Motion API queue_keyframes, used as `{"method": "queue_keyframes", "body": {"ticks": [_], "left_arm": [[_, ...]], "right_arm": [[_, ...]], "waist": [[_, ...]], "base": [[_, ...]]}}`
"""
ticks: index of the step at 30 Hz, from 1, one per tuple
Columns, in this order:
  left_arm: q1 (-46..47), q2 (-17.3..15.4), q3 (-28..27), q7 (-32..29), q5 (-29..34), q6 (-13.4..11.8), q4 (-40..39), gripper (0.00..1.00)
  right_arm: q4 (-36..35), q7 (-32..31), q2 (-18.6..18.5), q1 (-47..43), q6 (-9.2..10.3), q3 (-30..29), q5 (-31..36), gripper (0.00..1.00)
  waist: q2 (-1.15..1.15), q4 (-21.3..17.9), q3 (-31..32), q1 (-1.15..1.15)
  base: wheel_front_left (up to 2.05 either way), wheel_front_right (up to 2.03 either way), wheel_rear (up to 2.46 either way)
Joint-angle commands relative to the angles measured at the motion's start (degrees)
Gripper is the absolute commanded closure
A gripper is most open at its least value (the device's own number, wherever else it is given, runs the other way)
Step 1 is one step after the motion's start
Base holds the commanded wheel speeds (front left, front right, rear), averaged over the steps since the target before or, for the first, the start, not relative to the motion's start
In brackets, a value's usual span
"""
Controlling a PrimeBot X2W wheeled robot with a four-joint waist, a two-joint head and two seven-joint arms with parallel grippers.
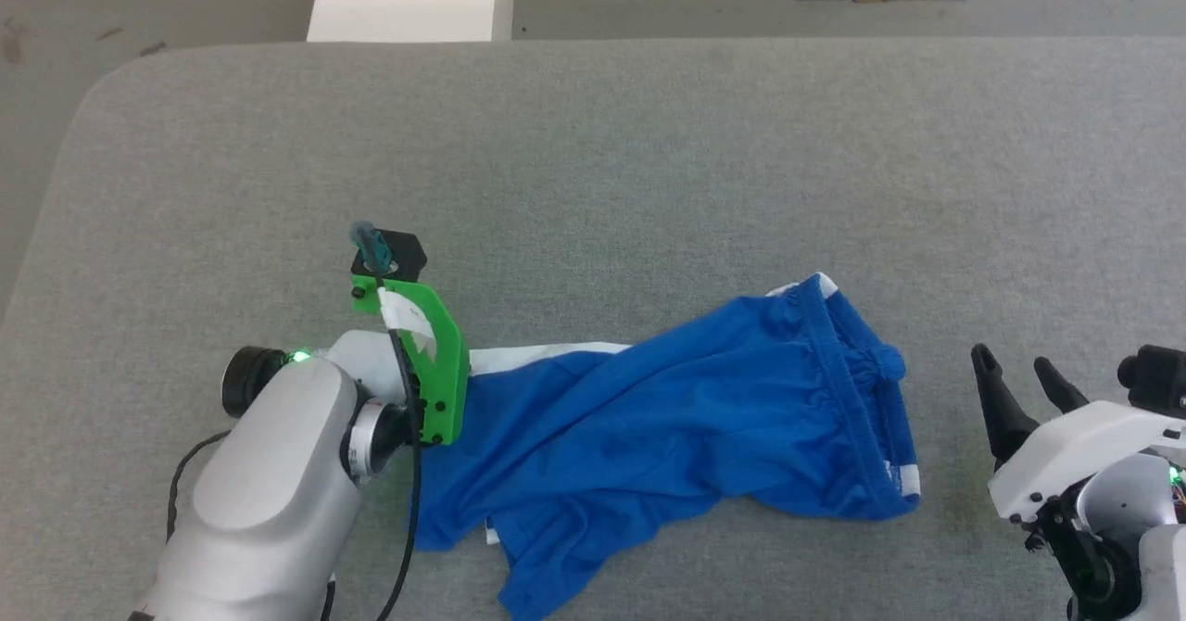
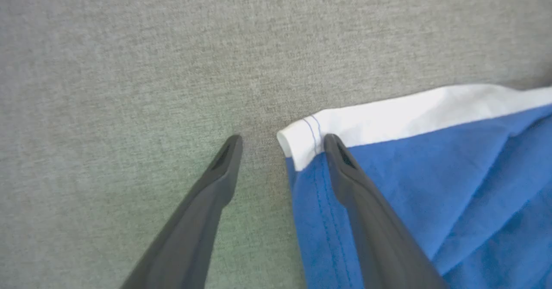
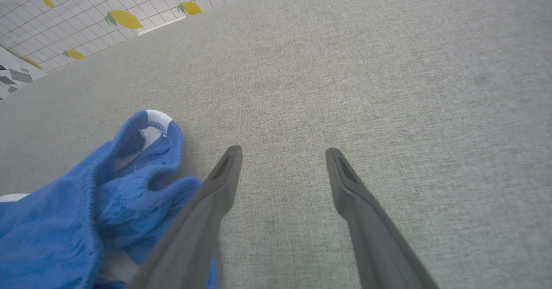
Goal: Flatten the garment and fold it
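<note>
We work over a grey cloth-covered table [image 1: 649,139]. The blue shorts [image 1: 667,399] lie rumpled on its near half, waistband [image 1: 866,389] to the right, white hem [image 2: 388,116] to the left. Our left gripper [image 2: 282,141] is spread wide at the hem corner, one finger over cloth, one over bare table, clamping nothing. Our right gripper [image 1: 1010,359] is spread too, just right of the waistband, empty.

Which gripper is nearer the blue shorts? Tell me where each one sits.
Left. The left gripper straddles the white-trimmed hem corner of the shorts, fingers open, one over the fabric. The right gripper sits open beside the waistband end, apart from it, over bare gray surface.
</note>
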State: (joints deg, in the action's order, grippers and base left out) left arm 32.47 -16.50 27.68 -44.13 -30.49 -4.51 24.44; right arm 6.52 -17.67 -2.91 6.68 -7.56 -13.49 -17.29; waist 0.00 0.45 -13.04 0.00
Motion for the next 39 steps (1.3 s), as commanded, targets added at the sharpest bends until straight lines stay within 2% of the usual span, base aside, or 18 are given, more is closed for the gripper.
{"method": "queue_keyframes", "body": {"ticks": [1,3,4,5,6,15,22,31,39], "left_arm": [[0.9,0.2,0.6,-0.5,0.6,0.3,1.0,0.0],[1.1,1.0,1.1,-1.4,0.3,0.2,2.3,0.0],[1.1,1.4,1.3,-1.8,0.2,0.2,2.9,0.48],[1.2,1.6,1.5,-2.0,0.1,0.3,3.2,0.78],[1.3,2.0,1.6,-2.3,-0.3,0.4,3.5,1.0],[0.9,3.2,1.2,-2.5,-2.4,0.9,3.0,1.0],[-1.9,4.0,-3.6,4.3,-6.0,-0.4,-1.5,1.0],[-9.7,4.0,-7.3,11.1,-8.4,-2.2,-9.9,1.0],[-12.1,4.8,-7.4,12.2,-9.0,-3.2,-15.0,1.0]], "right_arm": [[-0.2,0.2,0.0,1.2,0.08,0.1,-0.3,0.0],[-0.1,0.3,0.0,1.4,0.08,-0.1,-0.3,0.0],[-0.1,0.4,0.0,1.5,0.08,-0.1,-0.3,0.0],[0.0,0.5,0.0,1.6,0.08,-0.1,-0.3,0.0],[0.1,0.6,0.0,1.7,0.08,-0.1,-0.2,0.0],[0.8,0.9,0.0,2.0,0.08,-0.3,0.7,0.0],[-0.3,-1.1,-0.2,3.7,0.08,1.4,2.6,0.0],[-2.0,-12.2,-4.5,11.3,0.08,10.5,3.8,0.0],[0.3,-25.3,-7.8,17.6,0.08,17.9,5.4,0.0]], "waist": [[0.0,-0.7,-1.1,0.0],[0.0,-0.6,-1.5,0.0],[0.0,-0.6,-1.6,0.0],[0.0,-0.6,-1.7,0.0],[0.0,-0.5,-1.7,0.0],[0.0,0.7,0.5,0.0],[0.0,1.2,2.6,0.0],[0.0,1.6,0.6,0.0],[0.0,3.1,-2.9,0.0]], "base": [[0.0,0.0,0.0],[0.0,0.0,0.0],[0.0,0.0,0.0],[0.0,0.0,0.0],[0.0,0.0,0.0],[0.0,0.0,0.0],[0.0,0.0,0.0],[0.0,0.0,0.0],[0.0,0.0,0.0]]}}
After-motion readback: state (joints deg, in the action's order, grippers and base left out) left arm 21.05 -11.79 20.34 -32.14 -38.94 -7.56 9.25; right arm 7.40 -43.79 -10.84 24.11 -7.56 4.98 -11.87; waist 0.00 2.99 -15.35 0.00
